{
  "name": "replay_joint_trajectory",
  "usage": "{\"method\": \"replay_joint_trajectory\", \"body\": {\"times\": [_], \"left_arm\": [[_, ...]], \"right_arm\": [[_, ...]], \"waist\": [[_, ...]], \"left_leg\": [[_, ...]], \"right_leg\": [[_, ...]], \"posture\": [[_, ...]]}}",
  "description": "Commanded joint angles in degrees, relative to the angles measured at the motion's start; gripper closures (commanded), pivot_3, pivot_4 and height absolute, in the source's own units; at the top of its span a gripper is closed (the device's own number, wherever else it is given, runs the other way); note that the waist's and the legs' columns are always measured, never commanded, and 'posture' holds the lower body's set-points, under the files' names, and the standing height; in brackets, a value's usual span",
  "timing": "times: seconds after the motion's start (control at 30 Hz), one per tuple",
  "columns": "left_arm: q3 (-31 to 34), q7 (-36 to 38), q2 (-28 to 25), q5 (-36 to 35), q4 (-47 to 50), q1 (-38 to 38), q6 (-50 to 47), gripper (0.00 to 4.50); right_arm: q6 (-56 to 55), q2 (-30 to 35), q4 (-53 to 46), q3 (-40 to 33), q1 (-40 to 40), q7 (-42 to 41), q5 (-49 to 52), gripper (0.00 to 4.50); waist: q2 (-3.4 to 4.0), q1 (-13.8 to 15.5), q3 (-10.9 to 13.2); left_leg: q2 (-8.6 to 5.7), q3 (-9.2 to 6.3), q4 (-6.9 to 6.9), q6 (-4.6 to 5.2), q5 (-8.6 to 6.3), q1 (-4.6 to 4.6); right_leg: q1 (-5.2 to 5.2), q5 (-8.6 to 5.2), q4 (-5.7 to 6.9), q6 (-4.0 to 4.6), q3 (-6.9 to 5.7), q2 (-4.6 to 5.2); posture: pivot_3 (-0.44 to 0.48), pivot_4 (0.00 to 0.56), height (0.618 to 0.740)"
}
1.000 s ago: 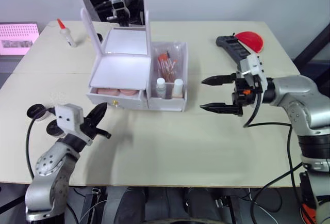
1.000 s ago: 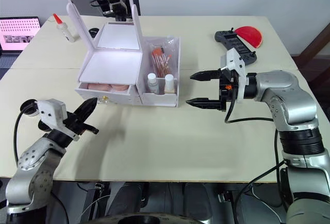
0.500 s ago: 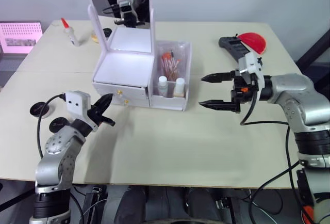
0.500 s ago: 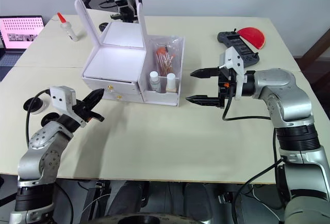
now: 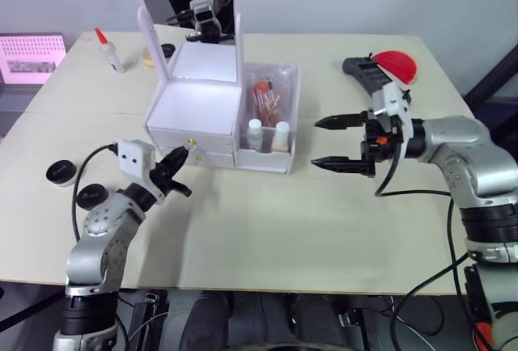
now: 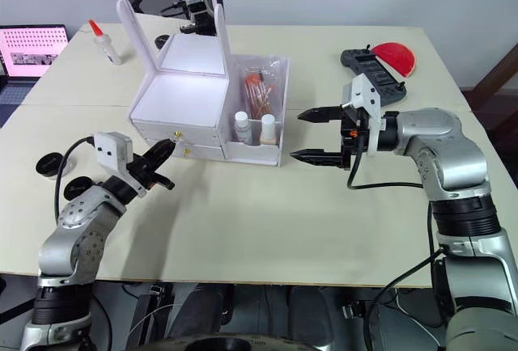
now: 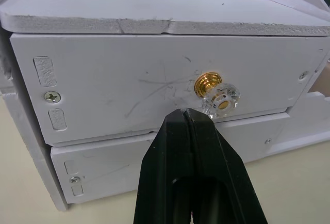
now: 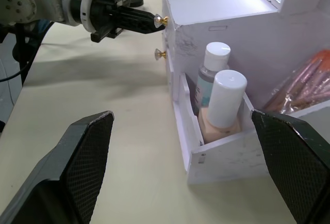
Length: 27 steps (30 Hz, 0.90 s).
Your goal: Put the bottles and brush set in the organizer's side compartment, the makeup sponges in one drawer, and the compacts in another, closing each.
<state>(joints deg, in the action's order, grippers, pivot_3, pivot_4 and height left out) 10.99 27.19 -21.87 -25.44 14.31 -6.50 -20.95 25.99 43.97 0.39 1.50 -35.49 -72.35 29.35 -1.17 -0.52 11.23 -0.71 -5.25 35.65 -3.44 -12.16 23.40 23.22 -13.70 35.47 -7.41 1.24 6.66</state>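
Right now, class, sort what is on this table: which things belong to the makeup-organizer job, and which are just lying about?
Belonging to the job:
organizer
two bottles in its side compartment
brush set behind them
upper drawer knob, at the shut left gripper
two black compacts on the table

Just lying about:
red-capped squeeze bottle
black controller
red dome-shaped object

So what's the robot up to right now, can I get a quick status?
Left gripper shut, tips at top drawer's knob. Right gripper open, beside organizer. Both drawers closed; bottles and brushes in side compartment. Nothing blocking.

Scuffed matt white organizer (image 7: pixel 103 84), seemingly plastic
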Motion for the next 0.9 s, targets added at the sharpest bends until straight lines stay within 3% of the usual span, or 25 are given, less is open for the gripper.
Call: {"method": "replay_joint_trajectory", "body": {"times": [0.03, 0.2, 0.33, 0.47, 0.6, 0.67, 0.77, 0.9], "left_arm": [[1.20, -0.08, -0.63, -0.57, 2.35, -0.79, 0.62, 4.47], [2.31, 0.68, -1.03, -3.72, 7.94, 3.98, -1.49, 4.47], [7.19, 2.71, -2.62, -8.37, 13.45, 11.24, -2.44, 4.47], [17.72, 4.17, -4.75, -10.97, 14.55, 19.87, 0.03, 3.19], [29.98, 6.25, -4.88, -11.84, 11.87, 28.43, 4.66, 0.98], [34.28, 7.25, -4.61, -11.96, 9.76, 31.59, 6.63, 0.11], [40.02, 7.55, -3.69, -12.56, 5.77, 35.17, 9.16, 0.04], [39.61, 8.66, -3.03, -12.56, 6.09, 36.53, 10.63, 0.04]], "right_arm": [[-0.54, 0.04, -0.90, -1.14, -1.02, 0.06, -0.03, 0.00], [-1.50, -1.19, 2.57, -2.18, -0.71, 2.53, -1.13, 0.00], [-2.08, -1.86, 10.13, -4.09, -1.88, 4.43, -1.81, 0.00], [-8.09, -1.13, 20.97, -7.16, -2.01, 6.23, -4.38, 0.00], [-17.59, 0.26, 32.39, -10.95, -0.92, 6.92, -6.84, 0.00], [-21.51, 0.48, 37.93, -12.99, -1.10, 8.65, -7.57, 0.00], [-28.38, 0.53, 47.06, -15.81, -0.52, 11.52, -8.70, 0.00], [-30.30, -0.86, 48.75, -15.55, 0.90, 9.57, -9.05, 0.00]], "waist": [[0.00, -0.01, 0.00], [0.00, -0.26, 0.00], [0.01, -0.52, 0.01], [0.02, -0.43, 0.02], [0.02, -0.50, 0.02], [0.02, -0.51, 0.02], [0.02, -0.53, 0.02], [0.02, -0.66, 0.02]], "left_leg": [[0.00, 0.00, 0.00, 0.00, 0.00, 0.00], [0.00, 0.00, -0.01, 0.00, 0.00, 0.00], [0.03, 0.03, -0.06, 0.00, -0.01, 0.00], [0.08, 0.03, -0.10, 0.00, -0.01, -0.02], [0.09, 0.12, -0.11, 0.00, -0.02, 0.00], [0.09, 0.18, -0.13, 0.01, -0.03, 0.01], [0.10, 0.19, -0.13, 0.00, -0.03, 0.00], [0.12, 0.22, -0.12, 0.00, -0.04, 0.00]], "right_leg": [[0.00, 0.00, 0.00, 0.00, 0.00, 0.00], [0.00, 0.00, -0.03, 0.00, 0.00, 0.00], [0.03, 0.00, -0.05, 0.00, 0.02, 0.00], [0.07, -0.01, -0.04, 0.03, 0.01, -0.04], [0.05, -0.01, -0.22, 0.04, 0.03, -0.02], [0.04, -0.01, -0.26, 0.05, 0.04, 0.02], [0.04, -0.01, -0.27, 0.05, 0.03, 0.02], [0.04, -0.01, -0.29, 0.06, 0.04, 0.03]], "posture": [[0.000, 0.150, 0.740], [0.000, 0.150, 0.740], [0.000, 0.150, 0.740], [0.000, 0.150, 0.740], [0.000, 0.150, 0.740], [0.000, 0.150, 0.740], [0.000, 0.150, 0.740], [0.000, 0.150, 0.740]]}}
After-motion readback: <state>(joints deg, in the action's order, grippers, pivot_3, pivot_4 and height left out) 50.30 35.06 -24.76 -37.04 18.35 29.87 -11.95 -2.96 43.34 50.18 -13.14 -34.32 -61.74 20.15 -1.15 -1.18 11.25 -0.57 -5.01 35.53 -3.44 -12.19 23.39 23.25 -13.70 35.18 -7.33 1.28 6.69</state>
